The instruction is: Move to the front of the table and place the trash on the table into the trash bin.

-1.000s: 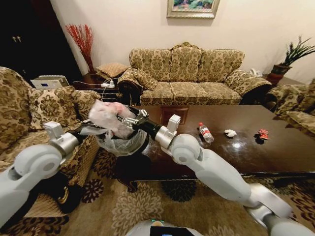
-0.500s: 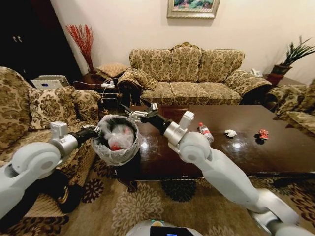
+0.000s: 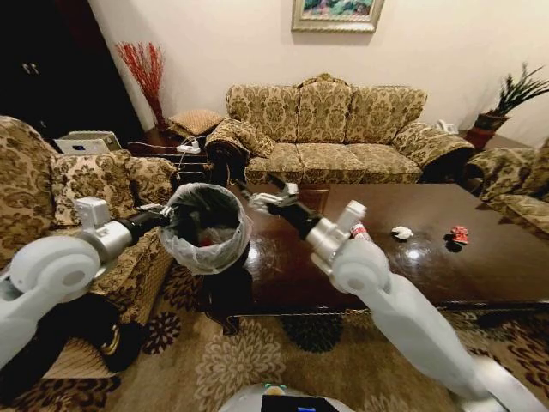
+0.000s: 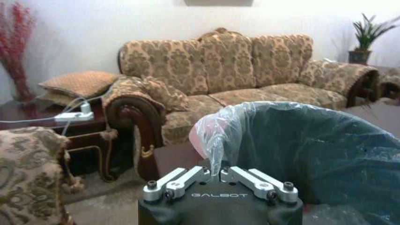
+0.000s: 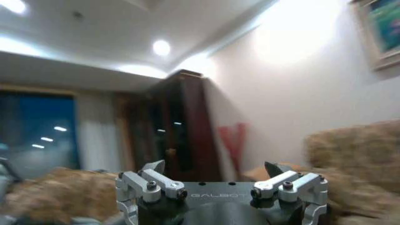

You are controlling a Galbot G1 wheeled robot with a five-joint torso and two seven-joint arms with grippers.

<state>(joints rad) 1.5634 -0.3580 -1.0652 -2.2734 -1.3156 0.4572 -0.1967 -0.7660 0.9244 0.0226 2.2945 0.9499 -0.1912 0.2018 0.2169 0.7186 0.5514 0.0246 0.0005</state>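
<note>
Holding the bin up beside the table

Reaching out from the left, the left arm stretches forward with its elbow low and its wrist level, and the left gripper [image 3: 168, 216] has its fingers pressed together on the rim of the trash bin [image 3: 206, 227], pinching the plastic liner there. In the left wrist view the left gripper [image 4: 220, 174] shows its two fingers closed tight on the edge of the whitish liner, with the dark inside of the trash bin [image 4: 300, 145] just beyond. The bin hangs in the air, tilted a little, just off the table's left edge, near its far left corner. Something pink and red lies low inside it.

The right arm rises from the lower right, bends at the elbow over the table's near edge, and points up and to the left. The right gripper [image 3: 254, 194] hovers just beside the bin's rim, apart from it, fingers spread and holding nothing; the right wrist view shows the right gripper [image 5: 216, 169] with the same wide gap.

On the table [image 3: 480, 257], toward the right side, lie a white paper wad [image 3: 401, 232] and a red wrapper [image 3: 459, 233], well apart from the bin. A bottle [image 3: 359, 232] peeks out from behind the right arm.
</note>
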